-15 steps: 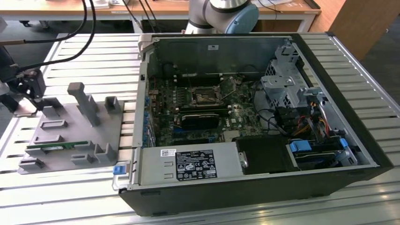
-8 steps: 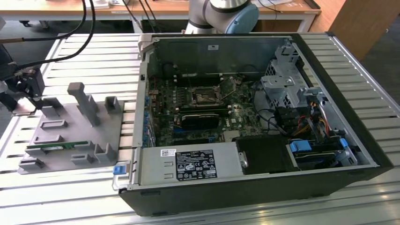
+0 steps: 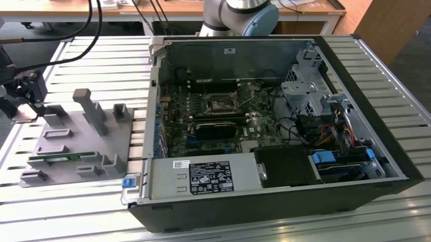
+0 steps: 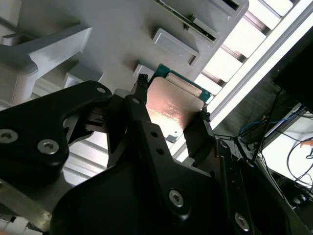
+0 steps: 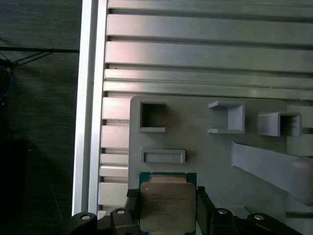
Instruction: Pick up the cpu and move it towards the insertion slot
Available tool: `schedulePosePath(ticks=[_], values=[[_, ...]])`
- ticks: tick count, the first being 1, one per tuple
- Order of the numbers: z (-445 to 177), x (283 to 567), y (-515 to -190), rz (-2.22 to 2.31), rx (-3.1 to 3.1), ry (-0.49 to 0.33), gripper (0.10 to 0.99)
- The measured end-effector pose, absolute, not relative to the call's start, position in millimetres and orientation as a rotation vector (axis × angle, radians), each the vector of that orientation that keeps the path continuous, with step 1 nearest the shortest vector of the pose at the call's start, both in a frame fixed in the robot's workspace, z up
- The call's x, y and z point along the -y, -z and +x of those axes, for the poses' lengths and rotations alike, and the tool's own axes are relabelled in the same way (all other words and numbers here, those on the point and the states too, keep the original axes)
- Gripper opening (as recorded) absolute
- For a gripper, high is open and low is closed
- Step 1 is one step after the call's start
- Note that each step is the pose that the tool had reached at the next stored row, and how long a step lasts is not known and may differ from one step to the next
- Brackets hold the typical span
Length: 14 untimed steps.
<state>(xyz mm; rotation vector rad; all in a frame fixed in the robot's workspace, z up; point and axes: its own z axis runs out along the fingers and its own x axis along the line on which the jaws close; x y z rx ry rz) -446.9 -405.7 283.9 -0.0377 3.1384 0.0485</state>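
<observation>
Clasping the cpu, end effector over grey fixture (underside hidden)

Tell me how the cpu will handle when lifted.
Probably stiff: the cpu is a flat metal-topped square, so it shouldn't flex. Likely slippery, since the end effector grips only its thin edges. Probably fragile if dropped, given its thin green board.

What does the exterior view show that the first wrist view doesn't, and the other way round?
Exterior view: the open computer case with its square socket, and a green memory stick on the tray. First wrist view: the chip close up, metal top showing, gripped by the hand. Both: the grey tray and the slatted table.
</observation>
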Motion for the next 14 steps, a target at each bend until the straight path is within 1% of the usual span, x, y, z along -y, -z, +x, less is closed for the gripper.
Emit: schedulePosePath(ticks=[14], values=[[-447.0,405.7,-291.4,-0.038,-3.138,-0.049,0.545]])
